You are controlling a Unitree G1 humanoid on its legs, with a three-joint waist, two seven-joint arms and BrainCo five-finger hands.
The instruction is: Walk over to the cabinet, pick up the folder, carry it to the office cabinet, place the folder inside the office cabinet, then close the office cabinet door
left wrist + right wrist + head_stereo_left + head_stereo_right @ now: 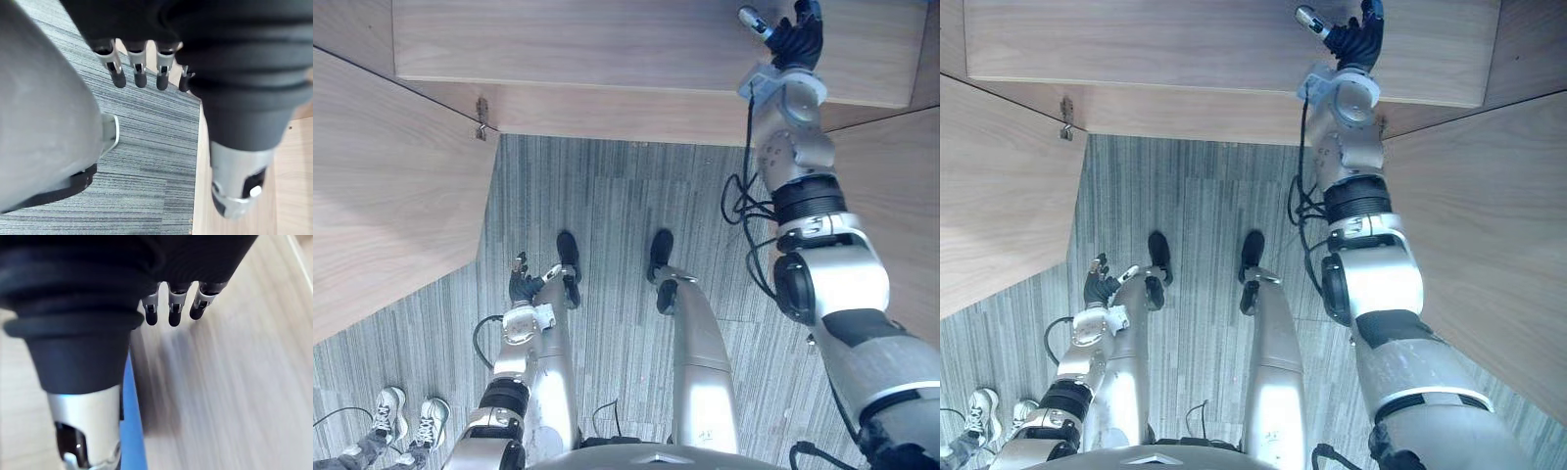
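Note:
My right arm reaches forward over the wooden office cabinet [607, 49], and my right hand [795, 39] sits at its far right part. The right wrist view shows that hand [171, 308] open: straight fingers over the wood, thumb spread apart. A thin blue edge of the folder [133, 431] runs between the thumb and the fingers, and I cannot tell whether the thumb touches it. No blue shows by the fingertips. My left hand [521, 284] hangs open beside my left leg, holding nothing.
Two wooden cabinet doors stand open, one on the left [391, 196] and one on the right [901, 215], with striped grey carpet [607, 196] between them. A metal hinge [482, 117] sits at the left door's inner corner. A person's shoes [411, 416] are at the lower left.

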